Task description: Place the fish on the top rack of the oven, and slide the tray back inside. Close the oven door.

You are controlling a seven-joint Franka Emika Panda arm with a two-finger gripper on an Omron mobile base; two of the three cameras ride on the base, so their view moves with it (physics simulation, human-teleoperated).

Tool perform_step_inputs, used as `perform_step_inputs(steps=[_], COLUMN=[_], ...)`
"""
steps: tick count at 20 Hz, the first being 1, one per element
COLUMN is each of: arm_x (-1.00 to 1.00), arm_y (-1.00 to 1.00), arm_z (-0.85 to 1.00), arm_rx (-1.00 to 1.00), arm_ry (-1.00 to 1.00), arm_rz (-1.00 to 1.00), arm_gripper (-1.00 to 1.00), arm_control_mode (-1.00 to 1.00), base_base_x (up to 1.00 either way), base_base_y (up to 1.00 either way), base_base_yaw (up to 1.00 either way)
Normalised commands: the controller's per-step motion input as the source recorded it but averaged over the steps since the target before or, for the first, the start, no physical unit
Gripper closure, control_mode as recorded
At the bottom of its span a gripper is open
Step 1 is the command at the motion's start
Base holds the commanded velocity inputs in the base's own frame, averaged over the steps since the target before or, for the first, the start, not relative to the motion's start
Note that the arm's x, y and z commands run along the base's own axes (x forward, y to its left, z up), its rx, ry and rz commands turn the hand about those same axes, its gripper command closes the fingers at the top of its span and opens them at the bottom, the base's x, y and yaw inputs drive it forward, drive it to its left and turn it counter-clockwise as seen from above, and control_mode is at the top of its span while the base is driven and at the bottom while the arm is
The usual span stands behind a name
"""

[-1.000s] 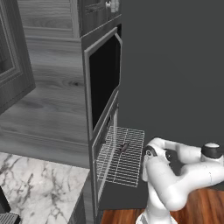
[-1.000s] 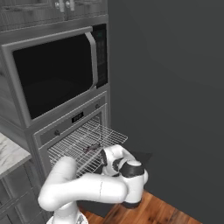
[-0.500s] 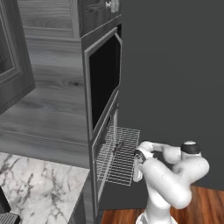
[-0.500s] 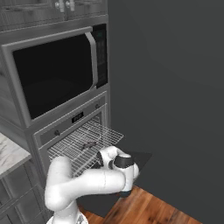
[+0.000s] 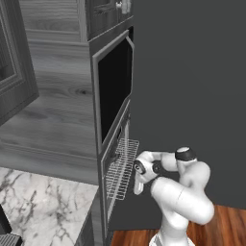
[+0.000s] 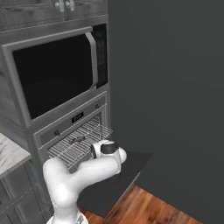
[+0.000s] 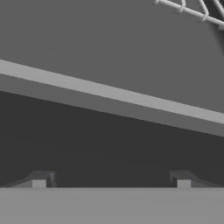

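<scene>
Rack position compared with half a second and one second back: the top rack (image 6: 78, 142) has been pushed well in. It was then far out over the oven door (image 6: 114, 177); now only its front part projects from the oven (image 6: 72, 120). In the left base view the rack (image 5: 121, 168) is seen as a short grid in front of the oven face.

The fish (image 6: 78, 139) is seen lying on the rack, near the middle of the part that is visible, and has been carried in with it.

The gripper (image 5: 138, 185) is held against the rack's front edge, pushing it in. In the hand view its fingertips (image 7: 40, 179) are set wide apart with nothing between them; a corner of the rack (image 7: 192, 11) is seen at the top.

Judgement: fish placed, rack mostly slid in. A further push seems needed before the door, lying open and flat, can be lifted shut
</scene>
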Motion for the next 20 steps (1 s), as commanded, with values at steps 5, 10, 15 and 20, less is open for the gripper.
perform_step_inputs(steps=[5,10,15,20], arm_x=[1.00,0.98,0.89,0.69], arm_y=[0.56,0.66,0.72,0.61], arm_z=[-0.08,0.00,0.00,0.00], arm_rx=[0.00,0.00,0.00,0.00], arm_ry=[0.13,0.12,0.12,0.11], arm_rz=[0.09,0.07,0.05,0.05], arm_gripper=[-1.00,-1.00,-1.00,-1.00], arm_control_mode=[-1.00,-1.00,-1.00,-1.00], base_base_x=[0.00,0.00,0.00,0.00], base_base_y=[0.00,0.00,0.00,0.00], base_base_yaw=[0.00,0.00,0.00,0.00])
